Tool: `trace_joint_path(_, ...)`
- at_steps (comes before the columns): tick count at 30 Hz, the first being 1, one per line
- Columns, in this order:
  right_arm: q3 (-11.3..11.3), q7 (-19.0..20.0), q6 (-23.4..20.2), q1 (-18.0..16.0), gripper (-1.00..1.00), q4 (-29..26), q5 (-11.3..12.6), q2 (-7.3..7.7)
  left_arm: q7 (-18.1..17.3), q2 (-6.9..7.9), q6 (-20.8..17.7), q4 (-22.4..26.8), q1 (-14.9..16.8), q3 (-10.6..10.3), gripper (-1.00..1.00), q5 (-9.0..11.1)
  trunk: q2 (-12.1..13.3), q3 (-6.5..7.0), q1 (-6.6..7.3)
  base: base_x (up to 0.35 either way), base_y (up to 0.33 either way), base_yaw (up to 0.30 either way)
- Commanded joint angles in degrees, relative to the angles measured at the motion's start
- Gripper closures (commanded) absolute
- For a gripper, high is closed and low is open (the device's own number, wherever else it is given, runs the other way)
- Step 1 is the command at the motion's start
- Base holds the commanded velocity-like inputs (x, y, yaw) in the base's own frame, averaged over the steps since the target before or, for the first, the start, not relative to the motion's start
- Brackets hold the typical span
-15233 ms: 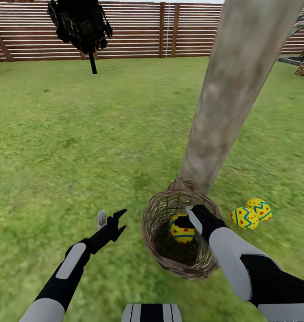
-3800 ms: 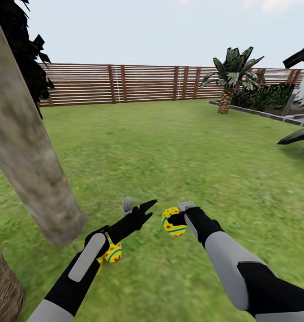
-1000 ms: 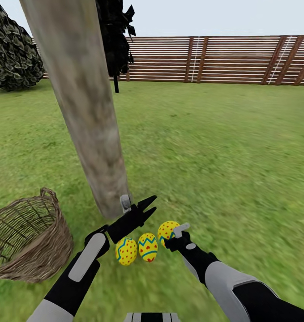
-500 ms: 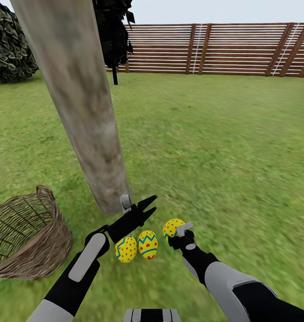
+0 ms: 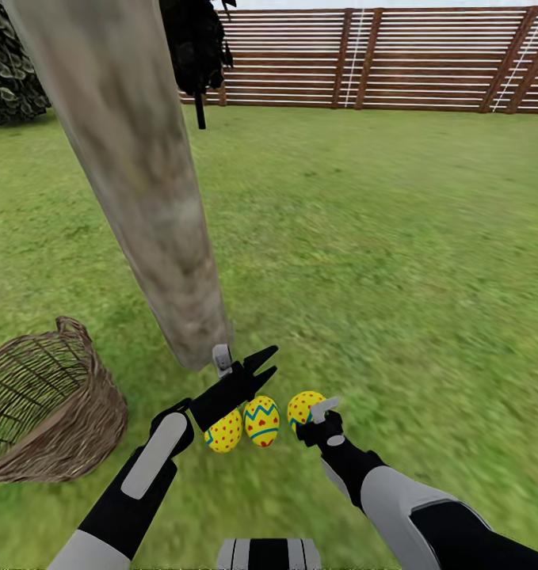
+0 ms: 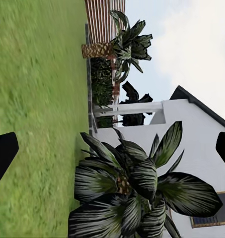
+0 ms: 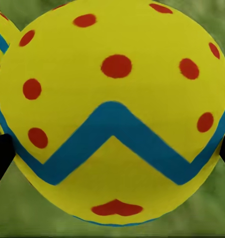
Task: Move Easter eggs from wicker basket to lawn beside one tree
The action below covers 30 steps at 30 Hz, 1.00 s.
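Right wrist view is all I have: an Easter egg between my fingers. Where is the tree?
Observer: The tree trunk meets the lawn just beyond the left gripper, well to the left of your right one.
Operator: And the other two eggs?
Observer: The second egg and third egg lie on the grass side by side, right beside yours, near the trunk's base.
Operator: Anything in the basket?
Observer: The wicker basket shows no egg in the part of its inside that I can see.
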<state>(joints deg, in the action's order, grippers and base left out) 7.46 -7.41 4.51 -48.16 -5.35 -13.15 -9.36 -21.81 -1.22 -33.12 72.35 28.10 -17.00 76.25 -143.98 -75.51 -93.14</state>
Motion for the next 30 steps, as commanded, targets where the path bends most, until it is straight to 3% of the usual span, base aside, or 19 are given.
trace_joint_path(1,0.45,-0.33,0.09,-0.02,1.0,0.08,-0.12,-0.02,0.02,-0.01,-0.37,-0.02,0.03,0.03,-1.0,0.4,-0.03,-0.27,-0.01,0.0,0.0,0.0)
trace_joint_path(4,0.45,-0.33,0.07,0.0,1.0,0.08,-0.12,-0.04,0.02,-0.01,-0.37,-0.02,0.02,0.03,-1.0,0.4,-0.07,-0.93,-0.09,0.0,0.0,0.0)
trace_joint_path(18,0.45,-0.33,0.08,0.0,1.0,0.08,-0.05,0.05,0.02,-0.01,-0.28,-0.02,0.03,0.03,-1.0,0.39,-0.07,-0.93,-0.09,0.094,0.0,0.0)
trace_joint_path(25,0.45,-0.33,0.08,0.0,1.0,0.08,-0.03,0.05,0.02,-0.02,-0.28,-0.02,0.02,0.03,-1.0,0.39,-0.16,-2.48,-0.27,0.002,0.0,0.0)
trace_joint_path(30,0.45,-0.33,0.12,0.0,1.0,0.08,-0.03,0.05,0.02,-0.01,-0.31,-0.05,0.02,0.03,-1.0,0.44,-0.16,-2.48,-0.27,0.016,0.0,0.0)
